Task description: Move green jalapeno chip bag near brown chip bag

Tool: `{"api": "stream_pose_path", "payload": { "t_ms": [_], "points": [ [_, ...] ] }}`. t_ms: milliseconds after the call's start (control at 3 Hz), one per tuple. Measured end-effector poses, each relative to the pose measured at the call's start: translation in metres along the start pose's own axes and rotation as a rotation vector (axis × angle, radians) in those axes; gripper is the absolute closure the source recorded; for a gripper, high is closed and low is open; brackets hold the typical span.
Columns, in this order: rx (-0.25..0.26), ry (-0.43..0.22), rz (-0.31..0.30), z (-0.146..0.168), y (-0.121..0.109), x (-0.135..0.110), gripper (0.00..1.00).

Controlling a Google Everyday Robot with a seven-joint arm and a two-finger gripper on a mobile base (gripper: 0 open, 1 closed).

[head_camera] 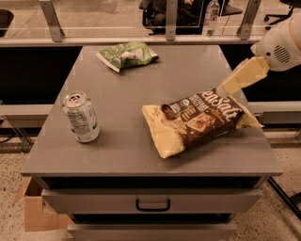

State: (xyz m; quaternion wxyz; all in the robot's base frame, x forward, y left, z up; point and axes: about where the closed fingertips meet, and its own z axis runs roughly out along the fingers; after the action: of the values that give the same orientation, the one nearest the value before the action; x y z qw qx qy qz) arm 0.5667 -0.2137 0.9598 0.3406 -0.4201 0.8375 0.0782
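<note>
The green jalapeno chip bag (126, 54) lies crumpled at the far side of the grey table (141, 89), left of centre. The brown chip bag (202, 120) lies flat on the right half of the table, near the front. My gripper (229, 86) comes in from the upper right on a cream-coloured arm segment below a white joint (282, 44). Its tip hovers just above the far right end of the brown bag, far from the green bag. Nothing shows in it.
A green-and-white soda can (81, 116) stands upright at the front left of the table. Drawers with a black handle (153, 205) sit under the tabletop. A cardboard box (35, 212) is on the floor at left. A railing and a water bottle (211, 14) stand behind.
</note>
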Motion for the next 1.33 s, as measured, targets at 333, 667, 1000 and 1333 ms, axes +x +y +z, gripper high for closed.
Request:
{"api": "stream_pose_path", "payload": {
  "t_ms": [333,667,1000,1333],
  "points": [
    [0.023,-0.032,0.077,0.026,-0.012,0.004,0.0],
    [0.015,-0.153,0.159,0.053,-0.026,-0.002,0.0],
    [-0.03,-0.288,0.182,0.074,-0.032,-0.028,0.0],
    [-0.078,-0.347,0.034,0.091,-0.032,-0.069,0.0]
  ]
}}
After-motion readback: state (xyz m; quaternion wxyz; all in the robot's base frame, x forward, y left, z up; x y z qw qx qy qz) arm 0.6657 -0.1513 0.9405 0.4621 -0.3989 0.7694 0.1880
